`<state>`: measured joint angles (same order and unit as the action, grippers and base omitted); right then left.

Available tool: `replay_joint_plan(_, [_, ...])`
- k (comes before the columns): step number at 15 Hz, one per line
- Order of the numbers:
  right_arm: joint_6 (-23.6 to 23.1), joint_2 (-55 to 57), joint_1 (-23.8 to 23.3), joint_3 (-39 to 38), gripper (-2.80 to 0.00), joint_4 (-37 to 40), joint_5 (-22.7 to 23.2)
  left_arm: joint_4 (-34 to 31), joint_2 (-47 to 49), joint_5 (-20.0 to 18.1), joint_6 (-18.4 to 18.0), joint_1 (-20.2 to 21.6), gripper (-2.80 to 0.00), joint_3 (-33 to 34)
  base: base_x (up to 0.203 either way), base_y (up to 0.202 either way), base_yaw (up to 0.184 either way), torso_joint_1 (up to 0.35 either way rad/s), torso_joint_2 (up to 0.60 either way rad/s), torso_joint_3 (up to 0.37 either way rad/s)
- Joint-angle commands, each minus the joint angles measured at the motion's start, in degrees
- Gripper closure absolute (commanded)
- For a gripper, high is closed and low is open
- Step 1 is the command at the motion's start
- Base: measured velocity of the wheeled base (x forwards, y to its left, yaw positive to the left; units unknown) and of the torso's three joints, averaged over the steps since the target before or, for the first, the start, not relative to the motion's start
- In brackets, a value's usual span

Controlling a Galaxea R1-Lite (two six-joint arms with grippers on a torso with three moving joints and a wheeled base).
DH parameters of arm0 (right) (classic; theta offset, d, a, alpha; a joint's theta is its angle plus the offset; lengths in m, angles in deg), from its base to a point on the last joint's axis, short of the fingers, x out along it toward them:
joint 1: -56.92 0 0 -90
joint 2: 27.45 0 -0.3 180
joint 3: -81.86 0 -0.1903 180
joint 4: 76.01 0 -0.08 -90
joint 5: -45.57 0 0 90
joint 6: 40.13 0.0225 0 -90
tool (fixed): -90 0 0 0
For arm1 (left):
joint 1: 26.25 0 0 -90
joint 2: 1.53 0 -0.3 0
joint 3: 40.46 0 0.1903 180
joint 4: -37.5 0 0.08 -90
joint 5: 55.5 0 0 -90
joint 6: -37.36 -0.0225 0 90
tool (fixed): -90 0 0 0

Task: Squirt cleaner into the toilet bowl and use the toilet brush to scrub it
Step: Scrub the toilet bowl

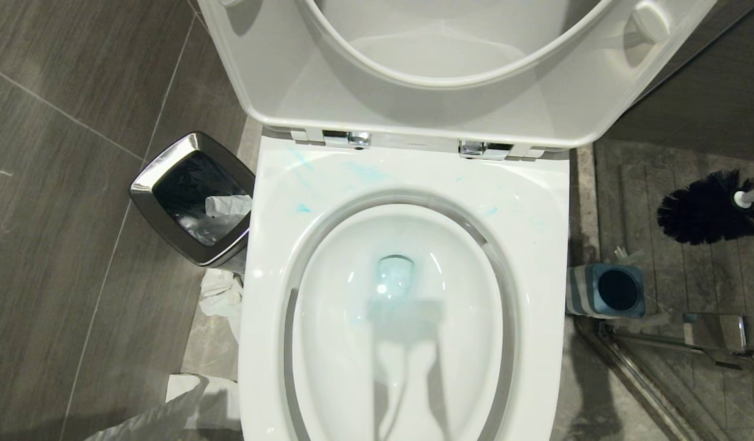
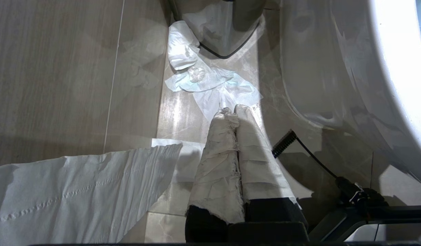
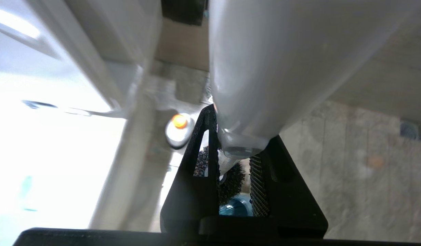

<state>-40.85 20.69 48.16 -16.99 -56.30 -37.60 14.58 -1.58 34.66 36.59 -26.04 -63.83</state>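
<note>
Grey floor: one toilet bowl [image 1: 407, 318], one toilet brush [image 1: 707, 207], one bin [image 1: 193, 197].

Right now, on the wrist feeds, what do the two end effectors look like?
The left end effector has two long fingers wrapped in frayed whitish cloth tape on a black base, with a thin black cable running beside it. The right end effector is bare black plastic: triangular fingers with cut-out openings and ribbed inner pads.

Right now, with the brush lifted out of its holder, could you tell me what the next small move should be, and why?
Probably swing the toilet brush leftward over the toilet bowl: the right gripper grips its handle, the head hangs above the holder, and blue cleaner already tints the water.
</note>
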Motion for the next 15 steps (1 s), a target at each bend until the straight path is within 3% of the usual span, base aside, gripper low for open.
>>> replay_joint_plan(1, [2.3, -4.97, -0.02, 3.33, 0.0, 5.16, 0.03, 0.0, 0.05, 0.02, -0.02, 0.04, 0.0, 0.44, 0.0, 0.0, 0.0, 0.0, 0.0, 0.0])
replay_joint_plan(5, [13.45, -9.18, -0.02, 11.42, 0.0, 21.97, 0.11, 0.0, 0.05, -0.07, -0.11, 0.04, 0.0, 0.44, 0.0, 0.0, 0.0, 0.0, 0.0, 0.0])
replay_joint_plan(15, [14.07, -11.11, -0.02, 10.77, 0.0, 24.0, 0.12, 0.0, 0.05, -0.07, 0.06, 0.04, 0.0, 0.44, 0.0, 0.0, 0.0, 0.0, 0.0, 0.0])
